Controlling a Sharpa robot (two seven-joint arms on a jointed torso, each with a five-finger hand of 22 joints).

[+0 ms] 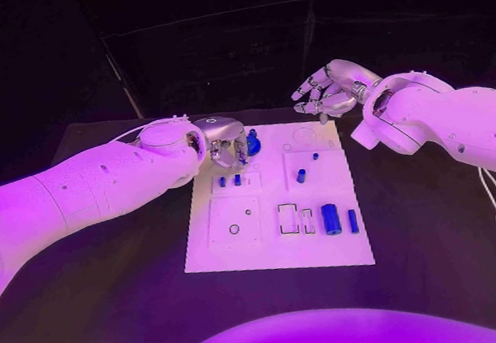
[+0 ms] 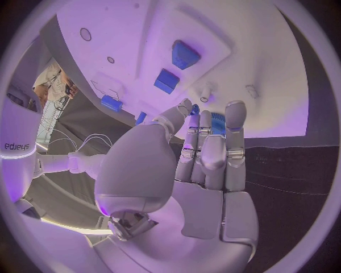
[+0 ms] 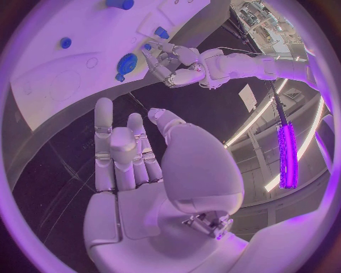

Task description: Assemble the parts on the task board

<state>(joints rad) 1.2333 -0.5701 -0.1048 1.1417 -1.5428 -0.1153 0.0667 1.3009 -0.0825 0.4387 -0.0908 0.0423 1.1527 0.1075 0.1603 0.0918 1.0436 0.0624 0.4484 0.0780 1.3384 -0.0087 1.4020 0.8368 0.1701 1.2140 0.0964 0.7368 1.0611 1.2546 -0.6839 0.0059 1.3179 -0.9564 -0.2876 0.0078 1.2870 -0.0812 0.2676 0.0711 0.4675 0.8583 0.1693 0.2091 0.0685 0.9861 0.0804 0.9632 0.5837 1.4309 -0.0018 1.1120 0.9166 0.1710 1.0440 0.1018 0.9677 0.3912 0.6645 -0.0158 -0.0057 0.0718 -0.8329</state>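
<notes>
I see my left hand (image 1: 222,139) at the far left corner of the white task board (image 1: 280,256), fingertips pinching a small blue part (image 2: 217,123). My right hand (image 1: 330,91) hovers past the board's far edge over the black desk (image 1: 94,309), fingers loosely curled, holding nothing.

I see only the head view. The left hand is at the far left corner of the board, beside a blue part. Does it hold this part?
Observer: In the right wrist view the round blue part sits on the task board, close beside the left hand. I cannot tell whether the fingertips touch it.
Operator: And the right hand, does it carry anything?
Observer: No. The right wrist view shows the right hand with a bare palm and its fingers apart.
</notes>
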